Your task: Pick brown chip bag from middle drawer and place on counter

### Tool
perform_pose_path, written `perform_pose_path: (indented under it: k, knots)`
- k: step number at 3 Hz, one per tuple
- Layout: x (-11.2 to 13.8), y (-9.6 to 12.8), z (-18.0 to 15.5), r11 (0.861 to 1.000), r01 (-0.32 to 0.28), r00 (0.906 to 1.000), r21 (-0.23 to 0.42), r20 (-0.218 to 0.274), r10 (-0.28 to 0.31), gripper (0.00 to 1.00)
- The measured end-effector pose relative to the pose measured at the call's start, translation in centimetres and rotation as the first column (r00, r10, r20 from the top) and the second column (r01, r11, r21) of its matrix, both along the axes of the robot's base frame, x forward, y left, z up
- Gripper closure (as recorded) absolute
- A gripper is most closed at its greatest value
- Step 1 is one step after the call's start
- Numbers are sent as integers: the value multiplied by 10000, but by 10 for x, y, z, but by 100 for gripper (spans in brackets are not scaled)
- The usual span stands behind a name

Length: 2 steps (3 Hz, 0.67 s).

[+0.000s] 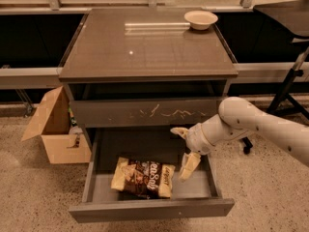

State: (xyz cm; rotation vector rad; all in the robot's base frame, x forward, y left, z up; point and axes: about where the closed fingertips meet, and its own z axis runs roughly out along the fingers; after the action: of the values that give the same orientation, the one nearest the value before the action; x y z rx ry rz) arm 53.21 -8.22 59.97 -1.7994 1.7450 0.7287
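The middle drawer [152, 210] stands pulled out at the bottom centre of the frame, its plain front panel nearest the lower edge and its lighter grey floor in view. The brown chip bag [143, 178] lies flat on that floor, left of centre in the drawer, with its cream-tan ends to left and right and its pale lettering facing up. The gripper [184, 149] hangs over the right half of the open drawer, just right of the bag, at the end of a white arm [260, 127] that comes in from the right edge of the frame. Its two cream fingers [189, 165] are spread wide apart, one up near the scratched drawer front [149, 113] and the other pointing down toward the drawer floor beside the bag's right end; they hold nothing and the bag is not between them. Above the scratched front, the counter [145, 45] fills the upper middle of the frame, glossy and dark, with a pale shallow bowl [201, 19] near its upper right corner. A tan cardboard box [52, 129] with an open flap sits on the speckled floor at the left, just beside the cabinet. A black stand [288, 87] shows at the right edge, behind the arm
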Motion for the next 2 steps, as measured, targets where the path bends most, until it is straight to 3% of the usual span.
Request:
perform_pose_path:
  k: [1,2]
  knots:
    - [29,44,-44,9962,-621,9980,611,-117,629,0]
    - [30,45,-46,9963,-614,9979,599,-151,624,0]
